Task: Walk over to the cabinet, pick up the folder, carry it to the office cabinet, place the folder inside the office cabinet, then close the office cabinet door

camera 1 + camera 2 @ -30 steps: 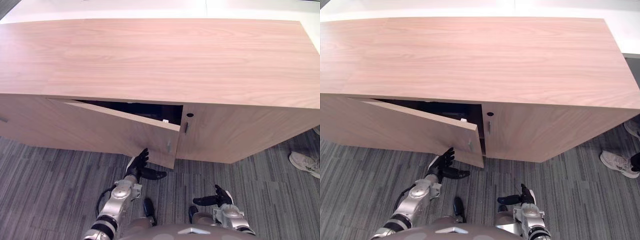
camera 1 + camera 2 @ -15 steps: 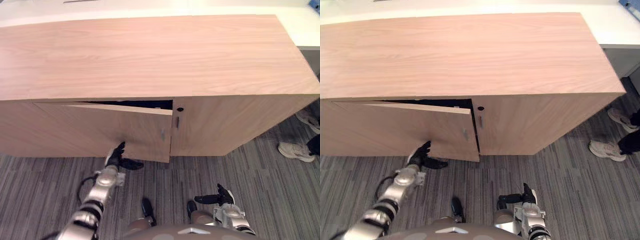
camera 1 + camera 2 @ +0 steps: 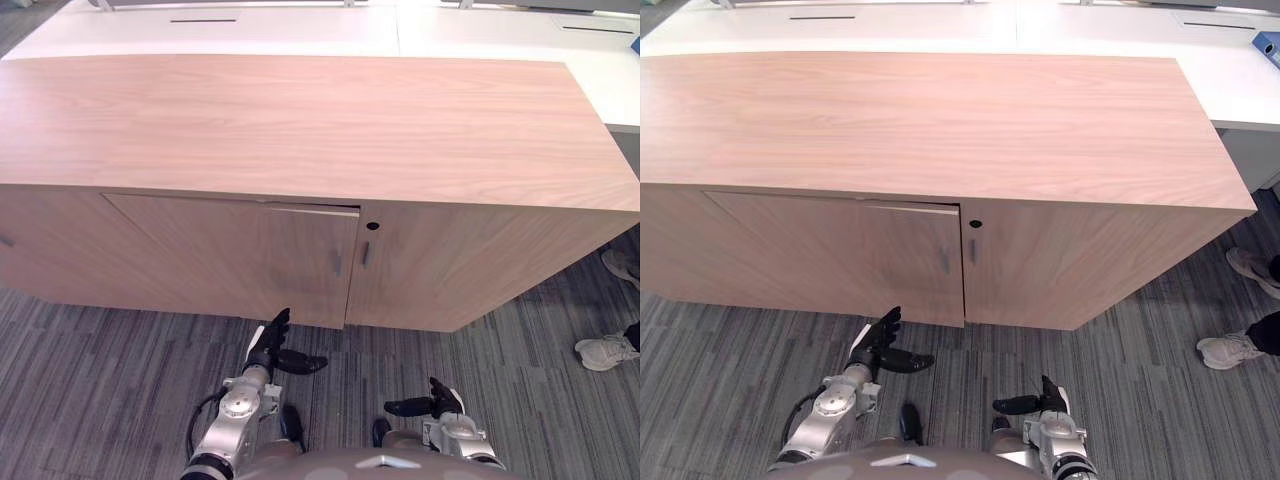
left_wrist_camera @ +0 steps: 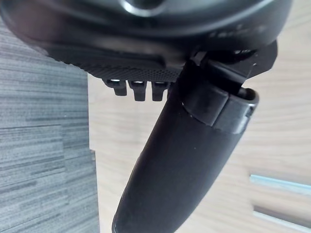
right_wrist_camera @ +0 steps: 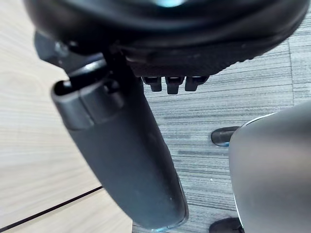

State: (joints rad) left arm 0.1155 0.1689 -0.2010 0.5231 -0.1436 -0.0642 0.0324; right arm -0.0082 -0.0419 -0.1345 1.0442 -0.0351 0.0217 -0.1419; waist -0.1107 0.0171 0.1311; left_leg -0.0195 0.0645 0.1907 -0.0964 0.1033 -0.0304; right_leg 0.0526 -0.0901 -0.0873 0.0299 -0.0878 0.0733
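Office cabinet (image 3: 300, 120): I see a long, low wooden unit across my head view, its broad top bare.
Carpet (image 3: 100, 380): grey and striped, it runs under the cabinet and both of my arms.
White desks (image 3: 300, 28): they stand behind the cabinet, along its far edge.
Left door (image 3: 220, 260): it is almost flush with the front, and I make out a thin dark gap along its top near the free edge.
Right door (image 3: 470, 265): it sits flat against the front.
Left hand (image 3: 266, 350): the fingers are straight and point up at the left door's lower edge, with the thumb out to the side. It holds nothing, and I cannot tell whether the fingertips touch the wood.
Right hand (image 3: 443, 403): it is low over the carpet, well apart from the cabinet, with relaxed fingers, and it holds nothing.
Folder: I cannot tell where it lies, as the doors cover the cabinet's inside.
Shoes (image 3: 603, 351): a person's pale pair is on the carpet beyond the cabinet's right end.
Handles (image 3: 336, 262): two slim upright bars, one on each door, flank the seam.
Keyhole (image 3: 372, 226): a small dark dot above the right door's handle.
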